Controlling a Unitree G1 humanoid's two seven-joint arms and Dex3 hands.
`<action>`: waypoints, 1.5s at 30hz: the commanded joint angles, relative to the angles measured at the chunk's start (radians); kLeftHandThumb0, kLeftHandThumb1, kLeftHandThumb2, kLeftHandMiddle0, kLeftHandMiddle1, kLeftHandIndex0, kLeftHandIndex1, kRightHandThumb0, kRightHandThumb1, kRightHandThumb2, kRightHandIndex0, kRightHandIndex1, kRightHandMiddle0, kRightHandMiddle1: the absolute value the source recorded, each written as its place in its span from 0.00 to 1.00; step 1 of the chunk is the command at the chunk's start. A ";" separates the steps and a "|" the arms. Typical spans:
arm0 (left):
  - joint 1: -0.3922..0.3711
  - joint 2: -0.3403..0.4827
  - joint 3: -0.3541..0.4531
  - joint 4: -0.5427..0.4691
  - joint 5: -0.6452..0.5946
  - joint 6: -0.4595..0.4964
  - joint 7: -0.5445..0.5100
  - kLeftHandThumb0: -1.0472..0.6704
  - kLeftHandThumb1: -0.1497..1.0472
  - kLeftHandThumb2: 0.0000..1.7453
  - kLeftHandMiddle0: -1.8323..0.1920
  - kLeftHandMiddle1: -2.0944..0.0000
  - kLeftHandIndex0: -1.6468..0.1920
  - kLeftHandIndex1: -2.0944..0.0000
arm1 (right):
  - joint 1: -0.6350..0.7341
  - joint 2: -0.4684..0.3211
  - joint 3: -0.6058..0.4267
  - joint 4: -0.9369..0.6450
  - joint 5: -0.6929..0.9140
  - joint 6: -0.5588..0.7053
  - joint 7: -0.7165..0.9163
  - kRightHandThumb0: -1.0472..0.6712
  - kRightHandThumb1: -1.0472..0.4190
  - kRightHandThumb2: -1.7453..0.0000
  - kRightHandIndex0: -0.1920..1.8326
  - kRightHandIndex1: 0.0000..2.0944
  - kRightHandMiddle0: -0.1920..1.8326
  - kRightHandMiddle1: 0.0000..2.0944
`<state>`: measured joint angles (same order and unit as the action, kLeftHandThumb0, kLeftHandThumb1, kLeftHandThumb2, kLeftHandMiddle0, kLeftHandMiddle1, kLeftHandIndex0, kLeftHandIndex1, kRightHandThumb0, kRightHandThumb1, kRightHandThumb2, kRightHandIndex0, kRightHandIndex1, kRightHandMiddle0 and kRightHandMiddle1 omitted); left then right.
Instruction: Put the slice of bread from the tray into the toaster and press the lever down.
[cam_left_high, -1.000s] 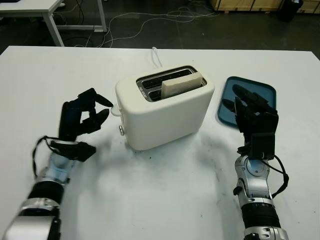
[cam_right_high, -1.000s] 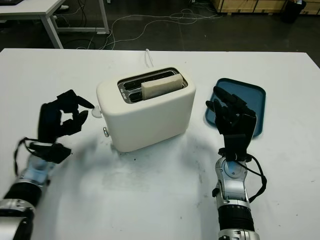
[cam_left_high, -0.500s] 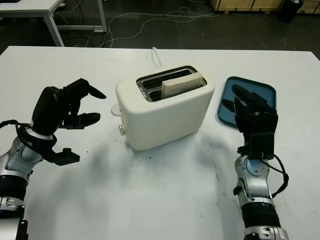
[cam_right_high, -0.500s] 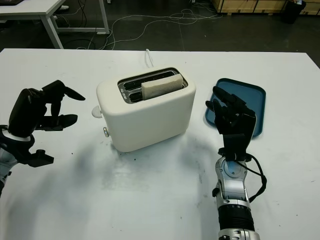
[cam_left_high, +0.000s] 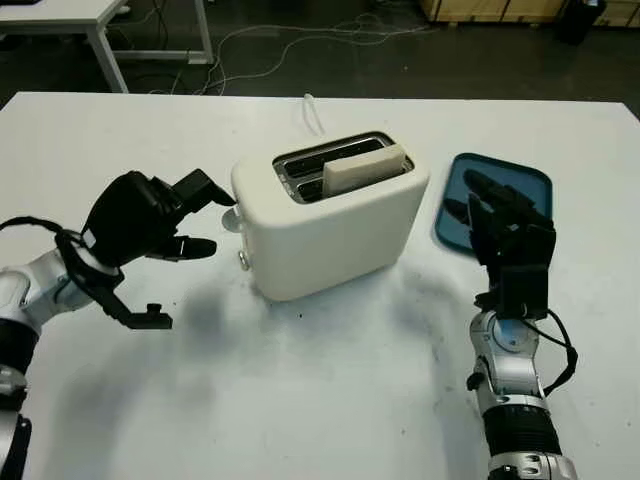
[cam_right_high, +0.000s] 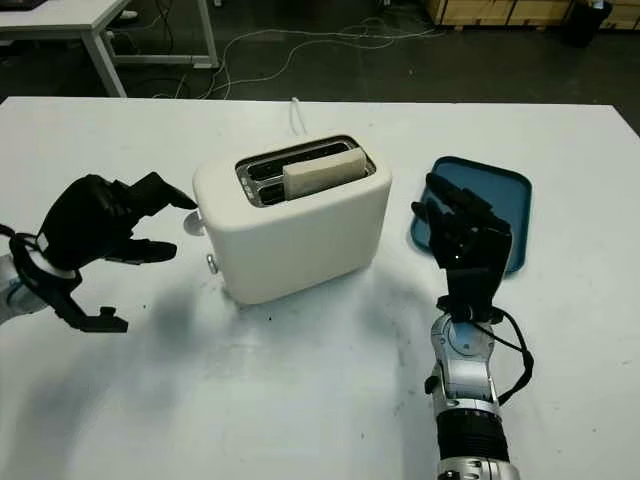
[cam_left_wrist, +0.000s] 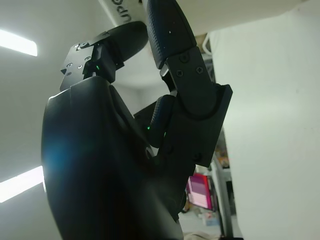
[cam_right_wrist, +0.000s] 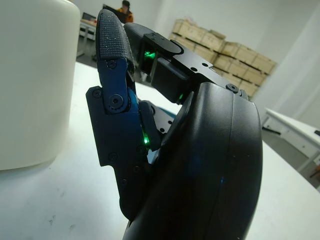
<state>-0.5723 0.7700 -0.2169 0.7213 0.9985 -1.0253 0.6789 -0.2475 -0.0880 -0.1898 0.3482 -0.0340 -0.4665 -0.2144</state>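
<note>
A cream toaster stands mid-table with a slice of bread sticking up from its near slot. Its white lever juts from the left end, with a small knob below it. My left hand hovers just left of that end, curled and holding nothing, one fingertip reaching just above the lever. My right hand stands upright and open at the near edge of the blue tray, right of the toaster.
A white cord runs from behind the toaster to the table's far edge. Past that edge are dark floor, cables and another white table. Bare white tabletop stretches in front of the toaster.
My left hand has stayed close to the toaster's lever, turning at the wrist. The right hand, bread and toaster have not moved.
</note>
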 joint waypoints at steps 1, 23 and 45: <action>-0.017 0.012 -0.030 0.007 -0.001 -0.007 0.007 0.15 0.89 0.47 0.19 0.17 0.90 0.39 | -0.003 -0.004 -0.004 0.004 -0.001 -0.019 -0.001 0.24 0.09 0.90 0.68 0.00 0.61 0.00; 0.017 0.024 -0.050 -0.008 -0.086 -0.054 0.004 0.15 0.89 0.45 0.24 0.17 0.90 0.37 | -0.004 0.000 -0.006 0.011 0.002 -0.022 -0.004 0.25 0.09 0.91 0.68 0.00 0.61 0.00; 0.023 0.017 -0.102 0.015 -0.003 -0.020 0.136 0.16 0.89 0.41 0.27 0.17 0.90 0.40 | 0.002 0.004 -0.005 0.003 0.001 -0.011 -0.007 0.25 0.09 0.91 0.67 0.00 0.61 0.00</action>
<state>-0.5389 0.7890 -0.3016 0.7250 0.9754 -1.0550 0.8018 -0.2474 -0.0875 -0.1913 0.3587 -0.0333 -0.4671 -0.2157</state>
